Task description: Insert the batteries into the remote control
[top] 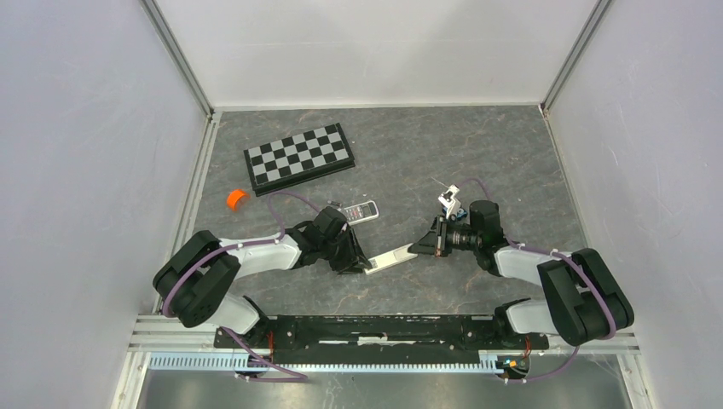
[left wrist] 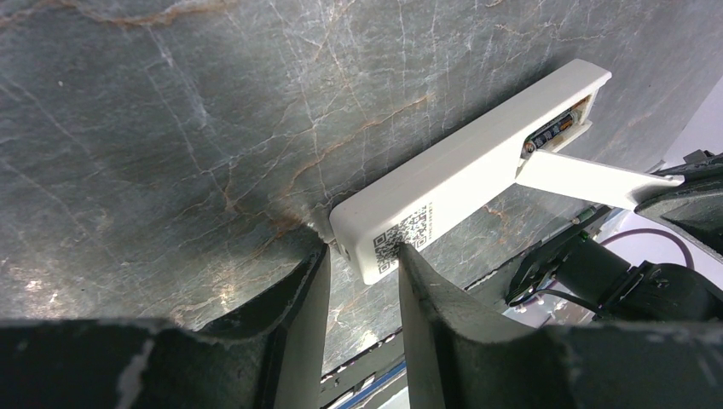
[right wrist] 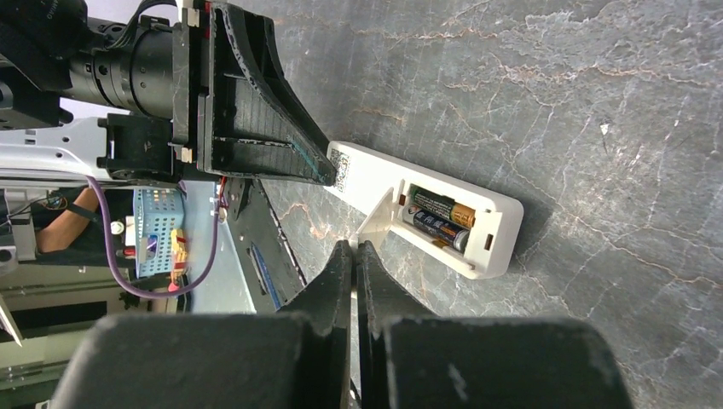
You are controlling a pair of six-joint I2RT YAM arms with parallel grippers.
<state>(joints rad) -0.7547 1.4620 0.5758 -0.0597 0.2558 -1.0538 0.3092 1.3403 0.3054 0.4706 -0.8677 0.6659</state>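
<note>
White remote control [top: 390, 257] lies in the middle, pointing from near left to far right, with batteries [right wrist: 439, 220] in its far end. The left claw [left wrist: 364, 256] stands part open at the near end. The right claw [right wrist: 354, 249] grips the thin lid [left wrist: 588, 179]. Grey stone table [top: 511, 153], pale walls [top: 85, 128].

Worktop [top: 511, 153], contents:
- Remote control [top: 388, 258]: centre, lying on the worktop between the two arms. Its left end sits at the left arm's part-open fingertips.
- Batteries [right wrist: 439, 220]: two, side by side in the recess at the remote control's right end.
- Battery cover [right wrist: 379, 217]: leaning on the recess edge, pinched in the right arm's fingers [right wrist: 337, 273].
- Second remote [top: 361, 212]: just behind the left arm's wrist.
- Small gadget [top: 448, 200]: behind the right arm's wrist.
- Chessboard [top: 298, 158]: rear left.
- Ring [top: 237, 198]: in front of the chessboard's left corner.
</note>
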